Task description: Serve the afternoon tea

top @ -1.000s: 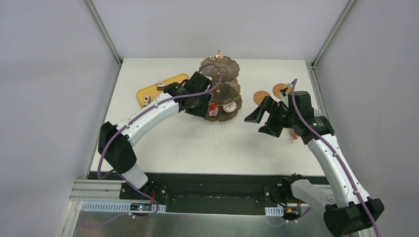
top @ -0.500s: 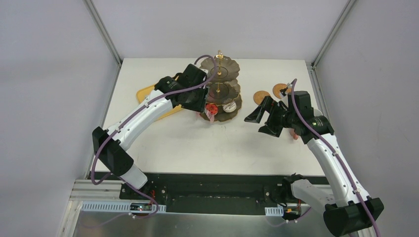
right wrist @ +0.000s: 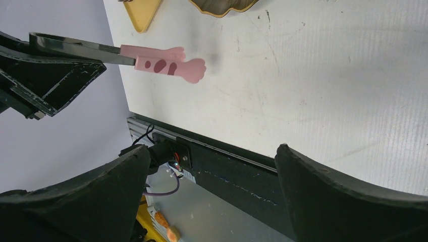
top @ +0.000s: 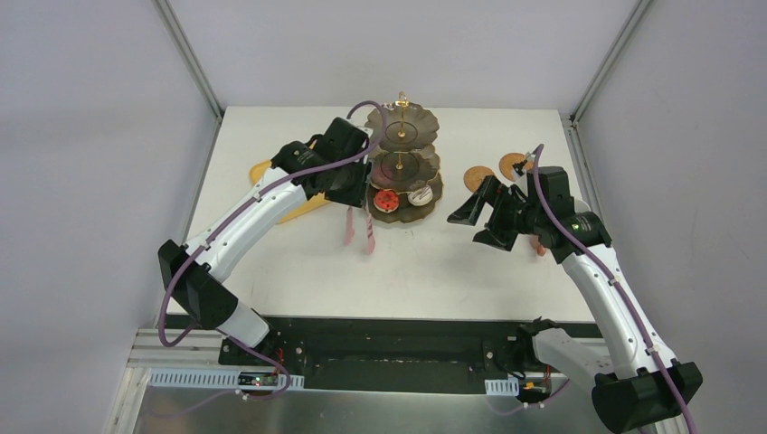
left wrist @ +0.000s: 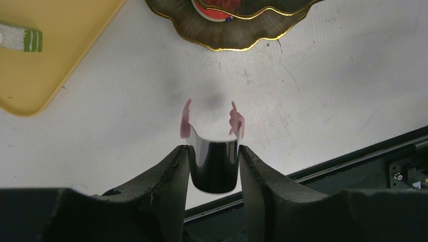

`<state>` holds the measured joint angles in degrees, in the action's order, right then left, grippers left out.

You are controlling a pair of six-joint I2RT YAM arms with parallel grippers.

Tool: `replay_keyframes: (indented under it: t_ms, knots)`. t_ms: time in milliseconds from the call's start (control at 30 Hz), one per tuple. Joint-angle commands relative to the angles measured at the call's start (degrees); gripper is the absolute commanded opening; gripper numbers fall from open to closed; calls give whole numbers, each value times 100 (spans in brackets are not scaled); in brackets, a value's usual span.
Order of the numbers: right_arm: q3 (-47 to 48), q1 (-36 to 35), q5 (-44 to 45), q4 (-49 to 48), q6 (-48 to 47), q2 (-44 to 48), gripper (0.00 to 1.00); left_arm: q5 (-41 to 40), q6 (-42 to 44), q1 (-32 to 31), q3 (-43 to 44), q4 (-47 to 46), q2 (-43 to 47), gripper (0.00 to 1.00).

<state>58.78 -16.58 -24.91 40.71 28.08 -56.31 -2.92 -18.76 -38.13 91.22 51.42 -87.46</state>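
The dark three-tier stand [top: 404, 145] with its gold rod stands mid-table. Its bottom tier [left wrist: 227, 39] carries a red cake [top: 387, 201] and a pale cake [top: 419, 194]. My left gripper [top: 353, 201] is shut on metal tongs [left wrist: 213, 166] with pink paw tips [top: 358, 233]. The tips hang apart and empty over bare table, just left of and nearer than the stand. A green-and-white cake [left wrist: 19, 38] lies on the yellow tray [left wrist: 55, 65]. Two woven coasters [top: 478, 177] sit right of the stand. My right gripper [top: 478, 221] hovers open and empty near them.
The yellow tray [top: 271, 172] lies left of the stand, mostly under my left arm. Something small and pinkish [top: 540, 248] shows beside my right arm. The table's near edge and black rail [right wrist: 237, 166] lie below my right gripper [right wrist: 212, 151].
My left arm has risen from the stand's bottom tier, and slightly to the left. The red cake has stayed on that tier and the tongs are now empty. The right arm has not moved.
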Motion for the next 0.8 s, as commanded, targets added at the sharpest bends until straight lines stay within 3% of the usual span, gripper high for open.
replay_keyframes:
  t_ms: [0,467,767]
  knots:
    - [41,44,-41,-146,6,-2,99,187,74,60,-183,-65,133,39]
    - [-16,49,-154,-216,53,-99,99,-102,112,174,-708,-358,343,34]
    - [-69,44,-173,-237,75,-95,99,-91,1260,154,-376,245,340,34]
